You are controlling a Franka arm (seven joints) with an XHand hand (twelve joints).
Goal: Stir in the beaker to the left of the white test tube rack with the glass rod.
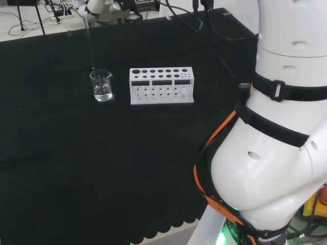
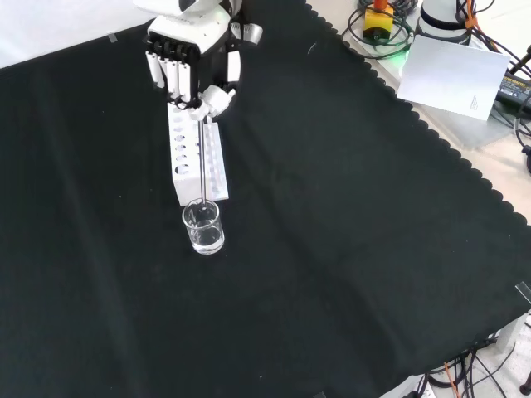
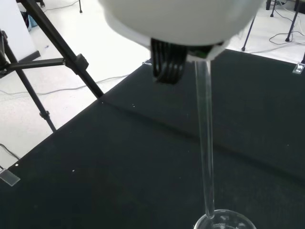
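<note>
A small clear beaker (image 1: 102,85) with some clear liquid stands left of the white test tube rack (image 1: 161,85) in the head view. In the front view the beaker (image 2: 204,228) sits just below the rack (image 2: 197,159). The hand (image 2: 189,62) hangs above the rack's far end, fingers curled and thumb pinching the top of a thin glass rod (image 2: 202,162). The rod runs straight down, and its lower tip reaches the beaker's rim. The wrist view shows the rod (image 3: 205,143) ending at the beaker's mouth (image 3: 224,222). In the head view the rod (image 1: 90,43) hangs above the beaker.
The arm's big white links (image 1: 276,127) take up the head view's right side. Cables and a tripod (image 3: 43,62) stand on the floor beyond the bench's far edge. A paper sheet (image 2: 452,75) and cables lie off the cloth at the front view's upper right.
</note>
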